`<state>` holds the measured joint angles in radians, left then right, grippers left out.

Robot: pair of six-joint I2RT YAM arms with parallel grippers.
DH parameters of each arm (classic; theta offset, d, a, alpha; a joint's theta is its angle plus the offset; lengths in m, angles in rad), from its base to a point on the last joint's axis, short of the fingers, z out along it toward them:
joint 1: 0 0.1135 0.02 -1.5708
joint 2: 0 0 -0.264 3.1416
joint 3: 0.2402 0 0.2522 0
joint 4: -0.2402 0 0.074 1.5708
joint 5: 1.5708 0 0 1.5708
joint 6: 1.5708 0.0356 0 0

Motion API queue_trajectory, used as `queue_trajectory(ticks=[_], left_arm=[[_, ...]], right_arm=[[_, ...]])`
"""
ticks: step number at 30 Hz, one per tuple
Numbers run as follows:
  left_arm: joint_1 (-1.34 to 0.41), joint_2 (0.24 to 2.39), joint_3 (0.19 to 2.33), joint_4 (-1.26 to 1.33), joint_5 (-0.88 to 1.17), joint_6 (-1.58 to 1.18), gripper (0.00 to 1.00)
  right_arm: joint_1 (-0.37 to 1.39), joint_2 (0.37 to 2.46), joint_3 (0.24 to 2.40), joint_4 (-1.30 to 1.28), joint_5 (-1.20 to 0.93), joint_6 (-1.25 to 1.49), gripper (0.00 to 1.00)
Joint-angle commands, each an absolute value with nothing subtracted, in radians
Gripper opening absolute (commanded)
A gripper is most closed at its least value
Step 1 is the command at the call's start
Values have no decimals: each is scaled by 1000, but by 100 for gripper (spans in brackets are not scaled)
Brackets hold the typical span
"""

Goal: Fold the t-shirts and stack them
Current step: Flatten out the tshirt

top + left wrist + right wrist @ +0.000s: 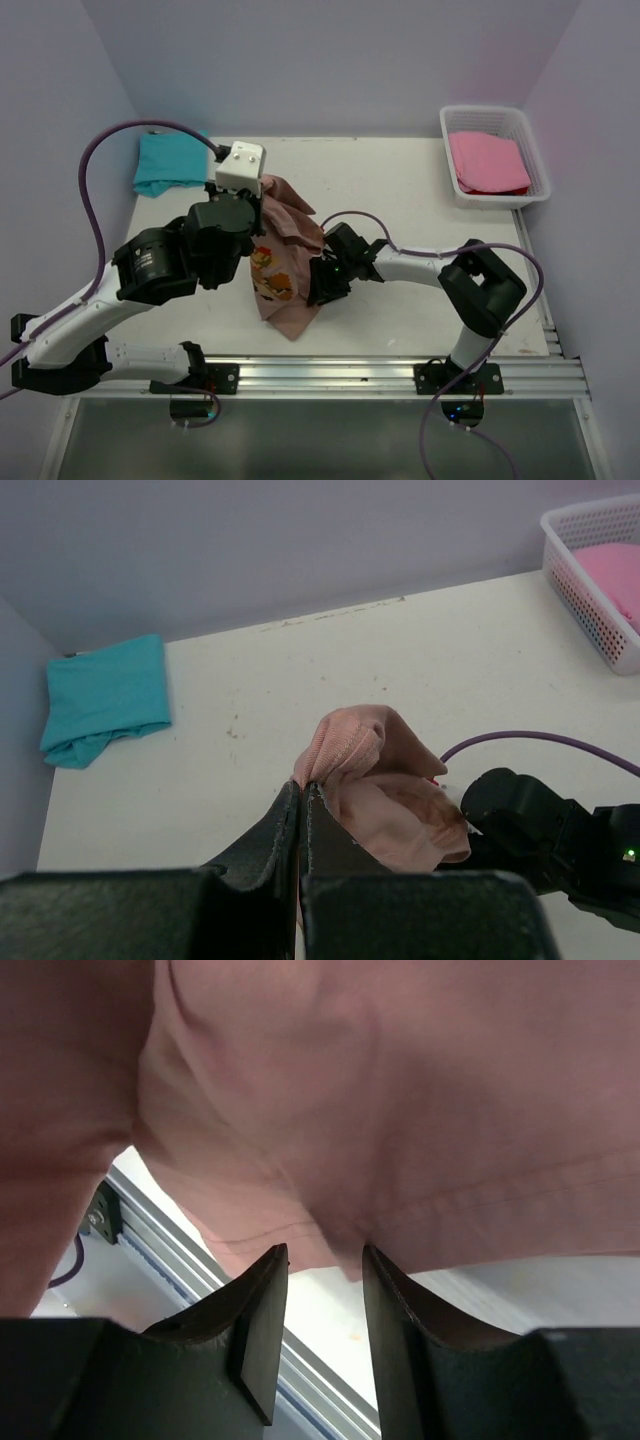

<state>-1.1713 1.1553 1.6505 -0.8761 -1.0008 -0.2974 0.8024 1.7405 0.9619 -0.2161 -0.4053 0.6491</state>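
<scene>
Open table (400,190) between shirt (285,270) and basket (492,199)

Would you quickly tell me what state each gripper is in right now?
Left gripper: closed on the salmon t-shirt.
Right gripper: open, fingers apart at that shirt's hem, not gripping it.

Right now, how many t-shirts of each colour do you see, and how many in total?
salmon-brown t-shirt: 1
teal t-shirt: 1
pink t-shirt: 1
red t-shirt: 1
Total: 4
</scene>
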Motion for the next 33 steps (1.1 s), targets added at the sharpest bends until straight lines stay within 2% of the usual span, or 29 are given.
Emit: queue_trajectory(ticks=[1, 5, 9, 12, 14, 17, 21, 25, 26, 33], left_arm=[[-1164, 1123, 1641, -808, -1042, -327, 0], [-1163, 1100, 1631, -808, -1035, -344, 0], [-1163, 1085, 1620, -813, -1028, -357, 0], [-1163, 1080, 1615, -821, -1022, -367, 0], [-1163, 1071, 1612, -821, -1022, -371, 0], [-1163, 1060, 1603, -819, -1023, -373, 0], [-1163, 1049, 1595, -819, -1028, -374, 0], [-1163, 1040, 1589, -819, -1029, -376, 0], [-1163, 1035, 1588, -819, -1031, -376, 0], [-1161, 1016, 1582, -818, -1032, -382, 0]], right_arm=[[822, 1749, 1009, -183, -374, 673, 39], [824, 1749, 1023, -213, -336, 658, 30], [824, 1753, 1038, -244, -299, 643, 28], [825, 1759, 1045, -259, -284, 630, 33], [827, 1769, 1045, -265, -279, 626, 41], [839, 1787, 1045, -267, -270, 624, 47], [859, 1802, 1035, -267, -247, 629, 48], [874, 1807, 1020, -275, -226, 634, 35], [876, 1802, 1016, -275, -216, 635, 28], [885, 1795, 1003, -302, -170, 630, 18]])
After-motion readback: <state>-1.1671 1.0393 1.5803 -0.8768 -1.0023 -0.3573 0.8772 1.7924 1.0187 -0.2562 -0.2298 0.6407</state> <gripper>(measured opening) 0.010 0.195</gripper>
